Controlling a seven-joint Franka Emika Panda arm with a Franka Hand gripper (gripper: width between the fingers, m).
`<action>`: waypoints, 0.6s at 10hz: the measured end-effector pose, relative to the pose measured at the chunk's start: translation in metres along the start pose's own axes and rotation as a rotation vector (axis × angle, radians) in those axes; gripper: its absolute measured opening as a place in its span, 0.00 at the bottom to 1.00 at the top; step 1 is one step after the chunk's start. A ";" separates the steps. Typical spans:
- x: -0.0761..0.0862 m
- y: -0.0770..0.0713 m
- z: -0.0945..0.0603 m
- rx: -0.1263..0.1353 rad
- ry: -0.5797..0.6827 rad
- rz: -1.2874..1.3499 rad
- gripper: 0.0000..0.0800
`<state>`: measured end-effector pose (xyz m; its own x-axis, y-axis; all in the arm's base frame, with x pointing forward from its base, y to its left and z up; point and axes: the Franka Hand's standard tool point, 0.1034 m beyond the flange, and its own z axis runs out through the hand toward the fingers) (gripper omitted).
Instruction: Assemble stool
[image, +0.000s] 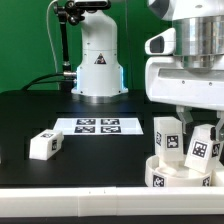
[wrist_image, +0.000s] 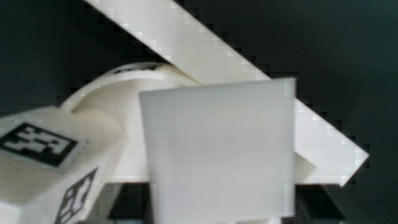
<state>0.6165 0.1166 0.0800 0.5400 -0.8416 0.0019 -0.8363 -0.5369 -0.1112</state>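
Seat: the round white seat (image: 178, 178) sits on the bench (image: 25, 110) at the exterior view's lower right, close to the front edge. It has black-and-white tags around its rim. In the wrist view only a curved white part of it (wrist_image: 118, 88) shows.

Upright leg: a tagged leg (image: 165, 134) rises from the top of the seat on the side toward the exterior view's left. It stands close to straight.

Leaning leg: a second tagged leg (image: 204, 150) rises from the seat on the exterior view's right and is tilted.

Loose leg: a third leg (image: 43, 145) lies flat on the bench at the exterior view's left. It is well apart from the seat and touches nothing else.

Arm: the white wrist housing (image: 188, 65) hangs directly over the seat and the two legs on it.

Jaws: they reach down among the tops of the two legs. I cannot tell whether they are open or closed on a leg.

Wrist view: a plain white block face (wrist_image: 217, 140) fills the middle. A tagged leg (wrist_image: 39, 150) sits beside it, and a long white bar (wrist_image: 199, 50) runs slantwise behind both.

Marker board: the marker board (image: 98, 125) lies flat mid-bench, between the loose leg and the seat.

Base: the arm's white base (image: 98, 60) stands at the back of the bench.
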 end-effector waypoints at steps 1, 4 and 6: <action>-0.001 0.000 0.000 0.004 -0.008 0.079 0.43; -0.003 -0.002 0.000 0.015 -0.032 0.272 0.43; -0.004 -0.002 0.000 0.023 -0.051 0.413 0.43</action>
<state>0.6161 0.1214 0.0802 0.1643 -0.9816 -0.0970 -0.9816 -0.1530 -0.1143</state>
